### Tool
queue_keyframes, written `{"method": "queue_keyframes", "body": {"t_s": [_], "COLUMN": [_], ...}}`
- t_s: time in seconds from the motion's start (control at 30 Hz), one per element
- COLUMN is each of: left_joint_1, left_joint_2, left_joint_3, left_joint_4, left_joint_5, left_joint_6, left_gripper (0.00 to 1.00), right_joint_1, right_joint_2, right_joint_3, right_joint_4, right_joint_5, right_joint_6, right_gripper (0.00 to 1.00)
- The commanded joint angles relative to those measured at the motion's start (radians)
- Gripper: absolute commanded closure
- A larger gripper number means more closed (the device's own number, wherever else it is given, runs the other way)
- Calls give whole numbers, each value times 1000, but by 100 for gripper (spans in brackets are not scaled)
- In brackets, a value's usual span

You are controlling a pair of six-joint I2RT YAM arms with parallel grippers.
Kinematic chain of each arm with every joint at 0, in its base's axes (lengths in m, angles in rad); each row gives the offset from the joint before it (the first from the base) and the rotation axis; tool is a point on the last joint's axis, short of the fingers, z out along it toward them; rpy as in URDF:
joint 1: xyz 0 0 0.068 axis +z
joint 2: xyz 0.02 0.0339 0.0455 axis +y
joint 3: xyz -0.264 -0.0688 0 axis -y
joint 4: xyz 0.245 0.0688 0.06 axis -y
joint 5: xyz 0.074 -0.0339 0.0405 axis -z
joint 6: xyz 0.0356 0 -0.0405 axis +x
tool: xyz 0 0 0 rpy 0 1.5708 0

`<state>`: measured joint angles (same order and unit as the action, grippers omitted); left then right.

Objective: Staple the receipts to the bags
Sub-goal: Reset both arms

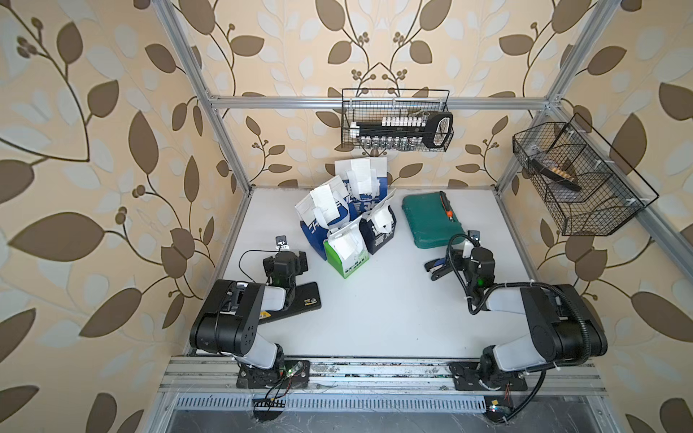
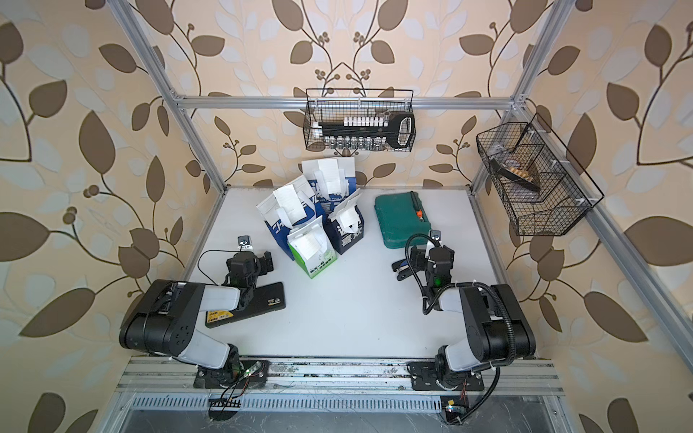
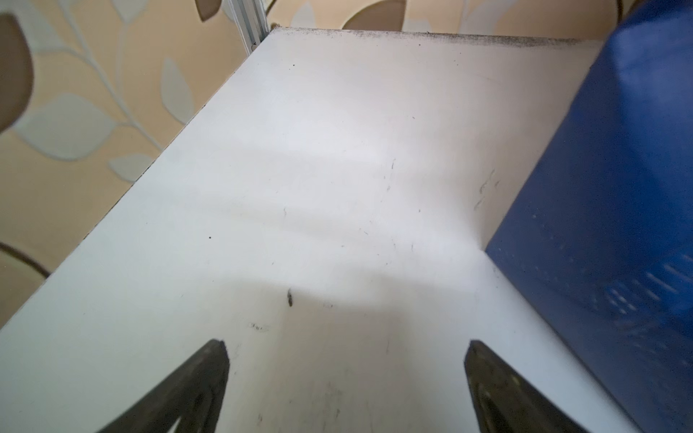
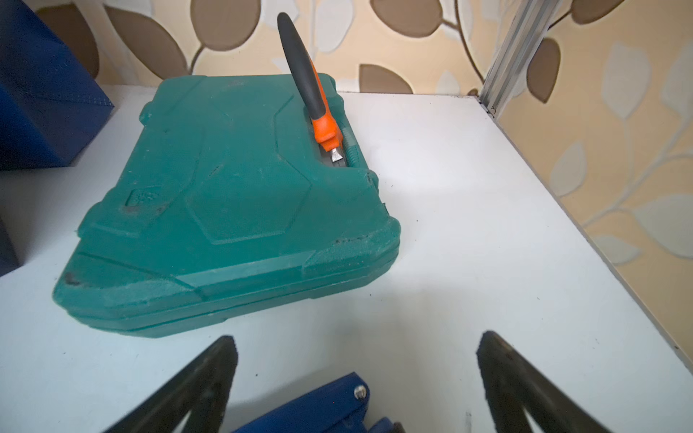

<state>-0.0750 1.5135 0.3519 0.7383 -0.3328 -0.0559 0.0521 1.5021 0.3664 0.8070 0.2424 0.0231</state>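
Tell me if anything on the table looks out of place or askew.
The front blue-and-white bag leans sideways rather than standing straight, and an orange-and-black tool lies loose on top of the green case. Nothing looks spilled.

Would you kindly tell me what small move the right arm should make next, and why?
Probably lower the right claw toward the blue stapler: its jaws stand wide open with the stapler lying below them on the table, ungripped, and stapling needs it in hand.

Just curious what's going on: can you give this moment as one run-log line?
left tool open, empty | right tool open at stapler | receipts resting on four standing bags
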Motion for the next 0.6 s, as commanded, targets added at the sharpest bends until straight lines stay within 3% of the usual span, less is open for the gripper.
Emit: {"method": "queue_keyframes", "body": {"t_s": [0.0, 0.57], "left_joint_1": [2, -1], "left_joint_2": [-22, -13], "left_joint_3": [13, 15], "left_joint_4": [39, 46], "left_joint_5": [20, 15], "left_joint_6": [0, 3], "left_gripper": [1, 1], "right_joint_1": [2, 1], "right_joint_2": [6, 7], "right_joint_3": [-1, -1], "right_joint_4": [21, 24], "right_joint_5": [-9, -8], "right_joint_6": [11, 11], "right_gripper": [0, 0]}}
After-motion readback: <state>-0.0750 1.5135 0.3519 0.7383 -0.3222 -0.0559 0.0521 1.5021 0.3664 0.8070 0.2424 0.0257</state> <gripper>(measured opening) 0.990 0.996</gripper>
